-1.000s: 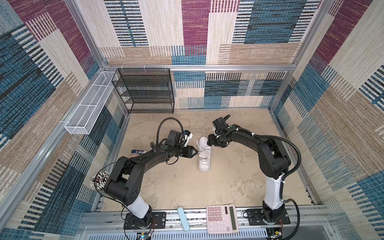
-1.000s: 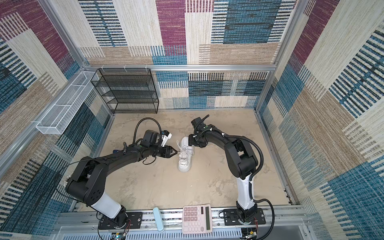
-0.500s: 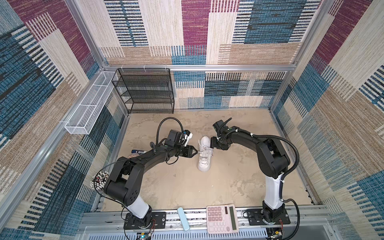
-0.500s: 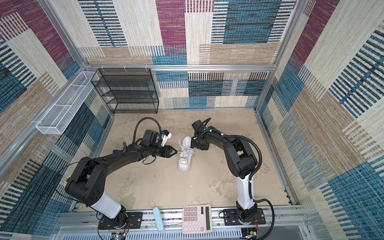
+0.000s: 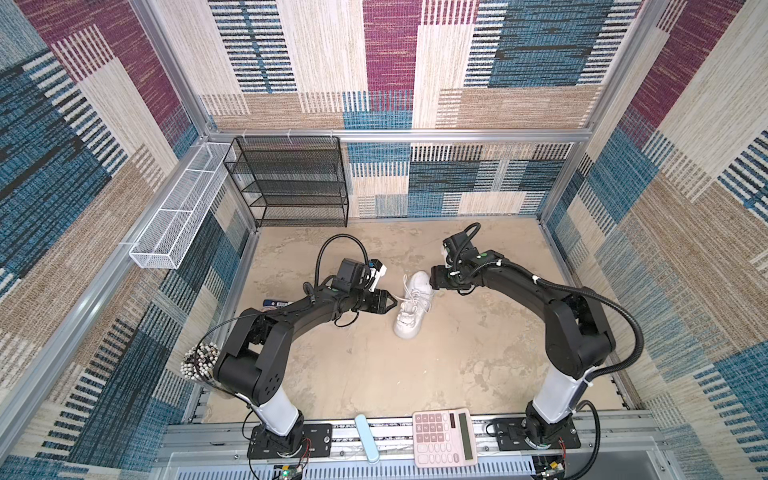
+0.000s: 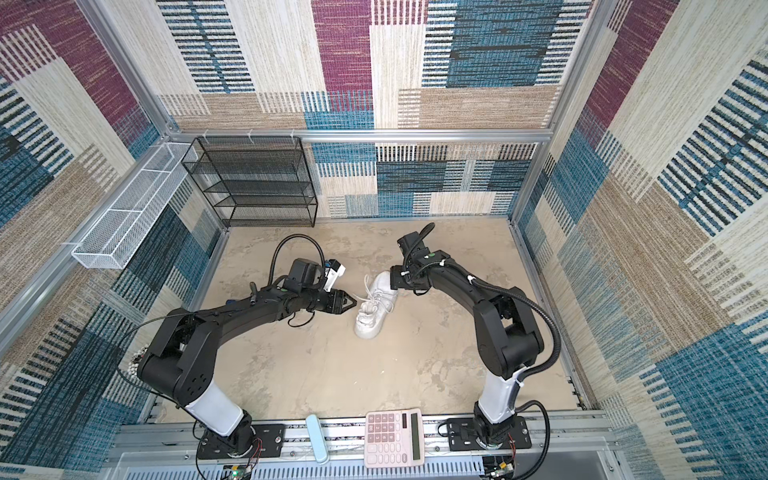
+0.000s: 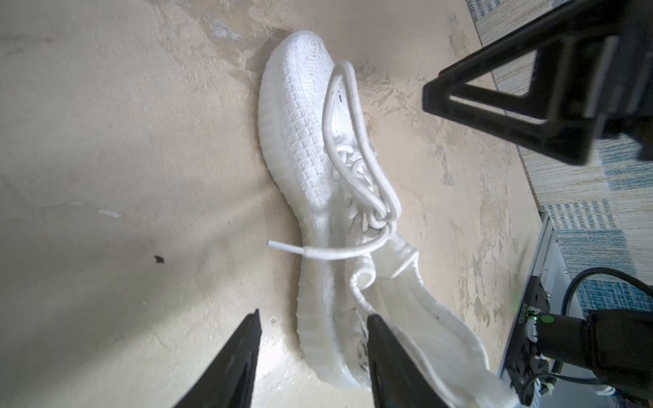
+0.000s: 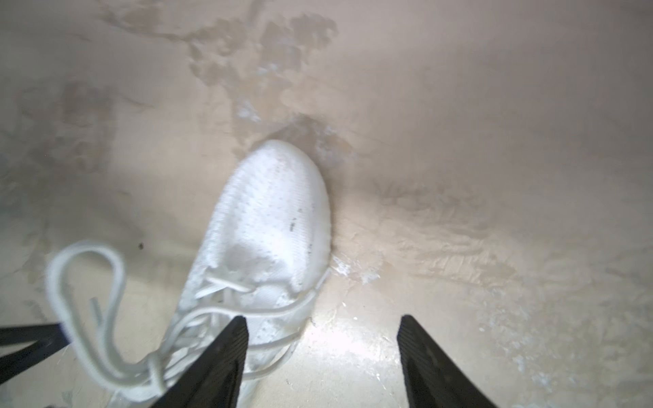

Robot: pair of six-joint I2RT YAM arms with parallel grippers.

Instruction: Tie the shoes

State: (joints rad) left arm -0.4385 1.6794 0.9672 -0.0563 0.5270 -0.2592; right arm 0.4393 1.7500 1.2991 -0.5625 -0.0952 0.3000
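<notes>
Sneaker (image 5: 409,309) lies centre-frame in both top views, long axis near vertical, toe up. Left gripper (image 5: 390,301), jaws parted on nothing, waits just left of the laces (image 5: 411,293), nearer them. The right gripper (image 8: 322,318), spread wide and empty, is at the upper toe end.

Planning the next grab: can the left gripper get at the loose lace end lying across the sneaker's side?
Probably yes. The left gripper is open, and the lace end lies just ahead of it, with nothing in between.
</notes>
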